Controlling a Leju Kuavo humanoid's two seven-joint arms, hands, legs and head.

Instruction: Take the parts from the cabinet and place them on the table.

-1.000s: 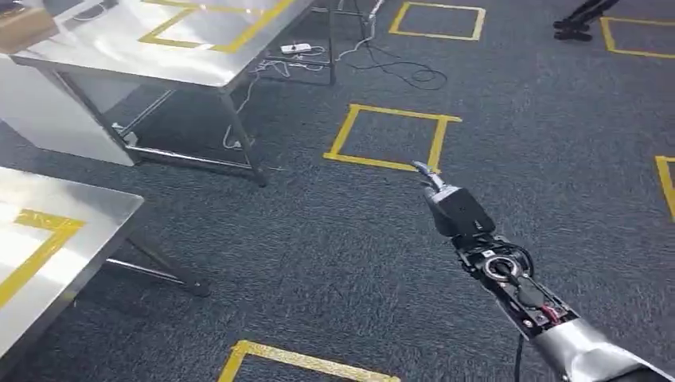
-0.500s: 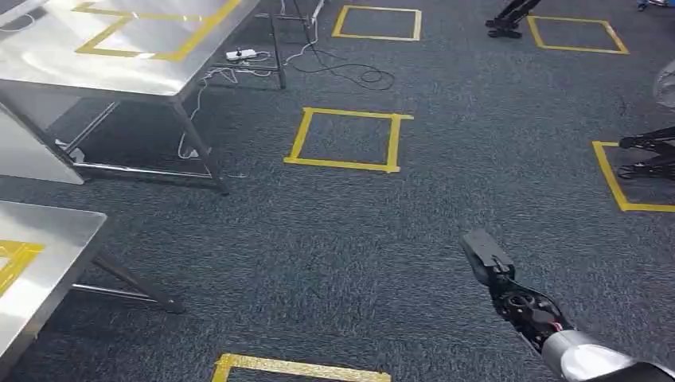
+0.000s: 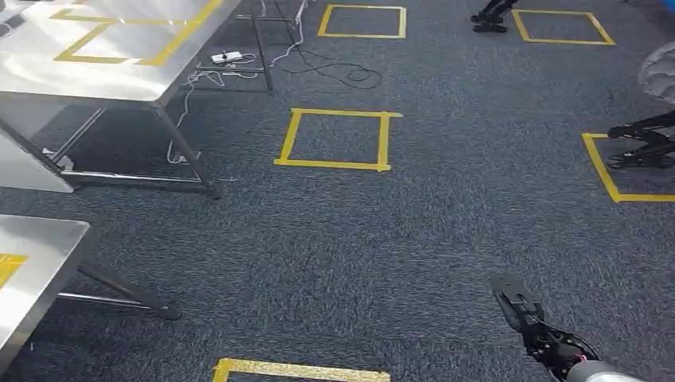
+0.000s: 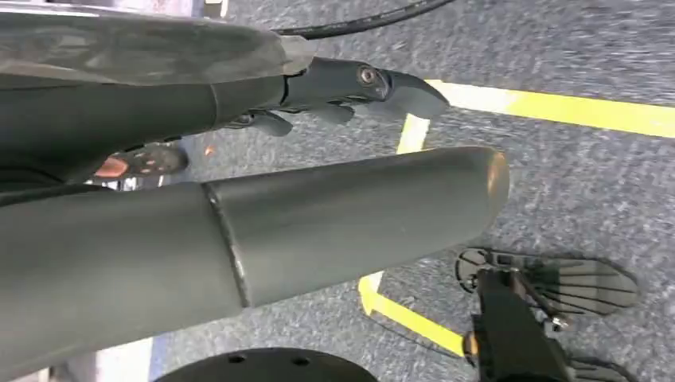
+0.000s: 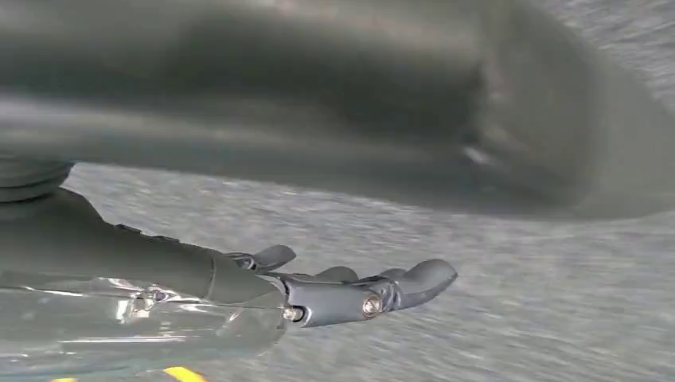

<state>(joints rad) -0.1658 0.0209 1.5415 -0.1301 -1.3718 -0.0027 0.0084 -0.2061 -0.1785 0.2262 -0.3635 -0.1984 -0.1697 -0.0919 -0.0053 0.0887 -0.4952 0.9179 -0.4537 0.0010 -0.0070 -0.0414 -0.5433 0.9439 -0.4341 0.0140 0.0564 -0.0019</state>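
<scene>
Head view gives me dark grey carpet [image 3: 446,231] marked with yellow tape squares, one square [image 3: 336,139] lying out in the middle of the floor. At far left I see a steel bench [image 3: 95,76] with yellow tape on its top, and under its far end a white power strip [image 3: 225,56] with cables trailing across the carpet. At near left the corner of a second steel bench [image 3: 36,255] comes into frame, also carrying a scrap of yellow tape. I cannot see the cabinet or any parts from where I am looking, so I cannot say where they are.

At near right the right robot hand [image 3: 516,306] reaches in low over the carpet, with its dark wrist behind it. From the right wrist view, the right robot hand [image 5: 350,290] has its fingers extended and apart with nothing between them, so I read it as released, hanging above blurred carpet.

From the left wrist view, the left robot hand [image 4: 362,87] likewise shows its thumb and fingers stretched out and empty, above carpet and a strip of yellow tape [image 4: 557,111]. At far right in the head view, dark stand legs [image 3: 645,143] rest on the carpet beside another tape square.
</scene>
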